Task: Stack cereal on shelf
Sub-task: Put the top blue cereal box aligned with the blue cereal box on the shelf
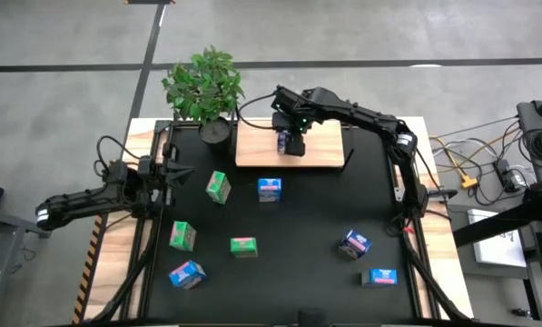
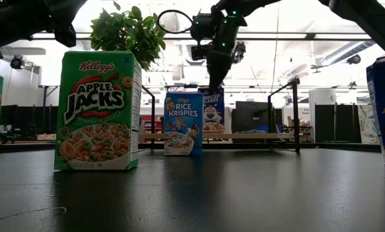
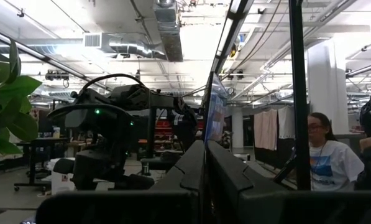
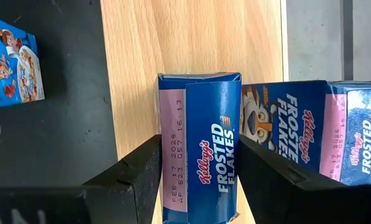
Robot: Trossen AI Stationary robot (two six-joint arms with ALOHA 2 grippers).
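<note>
Your right gripper [image 4: 197, 180] clamps 1 Frosted Flakes carton [image 4: 201, 149] over the shelf [image 4: 191, 37]; your left gripper [image 1: 166, 173] sits closed, idle.

Bright overhead lights, low view backlit, fgd dim

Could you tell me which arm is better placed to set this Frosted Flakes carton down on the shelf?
The right. Its gripper is over the shelf, jaws around the Frosted Flakes carton. The left gripper waits shut at the mat's left edge.
</note>
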